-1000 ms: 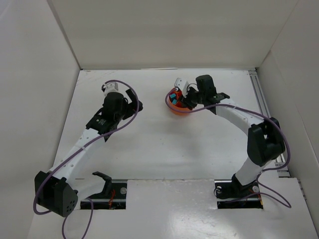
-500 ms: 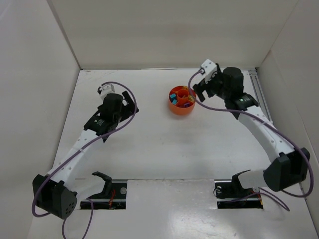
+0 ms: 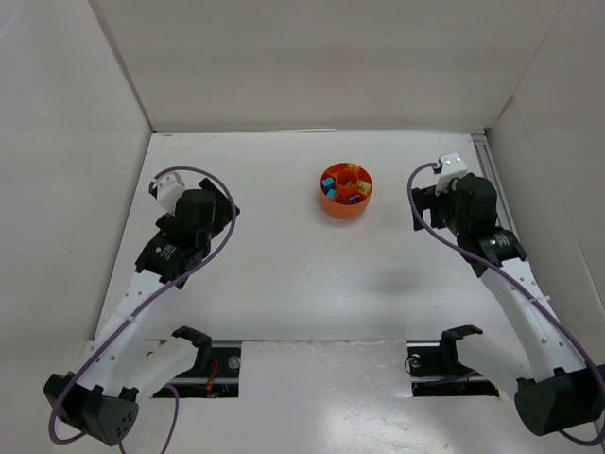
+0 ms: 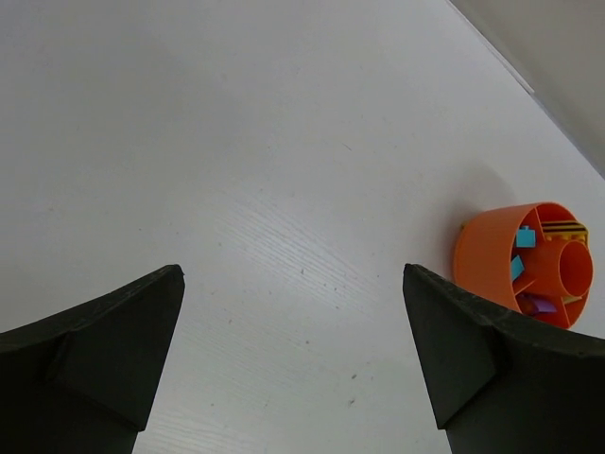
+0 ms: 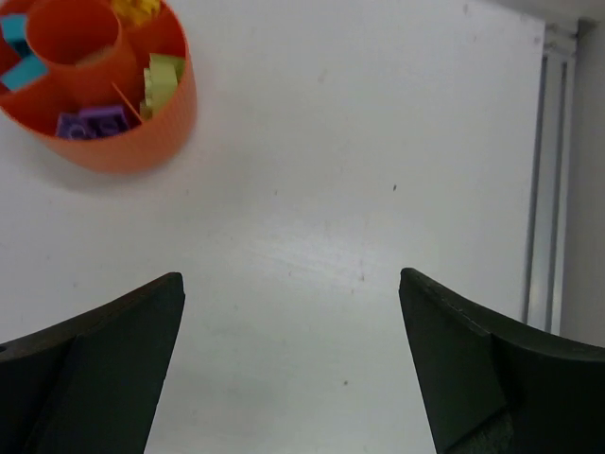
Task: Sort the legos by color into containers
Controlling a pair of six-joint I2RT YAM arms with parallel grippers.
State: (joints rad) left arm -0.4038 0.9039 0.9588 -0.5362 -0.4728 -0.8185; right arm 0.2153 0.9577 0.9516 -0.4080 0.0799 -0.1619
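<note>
The orange dish [image 3: 342, 210] sits toward the far middle of the white tabletop [image 3: 284, 274]. The legos lie in its ring sections around the centre well [image 5: 74, 52]: teal bricks [image 5: 25, 72], purple bricks [image 5: 95, 121], a yellow-green brick [image 5: 163, 80] and a yellow brick [image 5: 137, 9]. The left jaws and the right jaws both stand wide apart, holding nothing, each well apart from the dish.

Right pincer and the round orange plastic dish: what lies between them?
Nothing: bare white table between right pincer and round orange plastic dish, per top external view.
</note>
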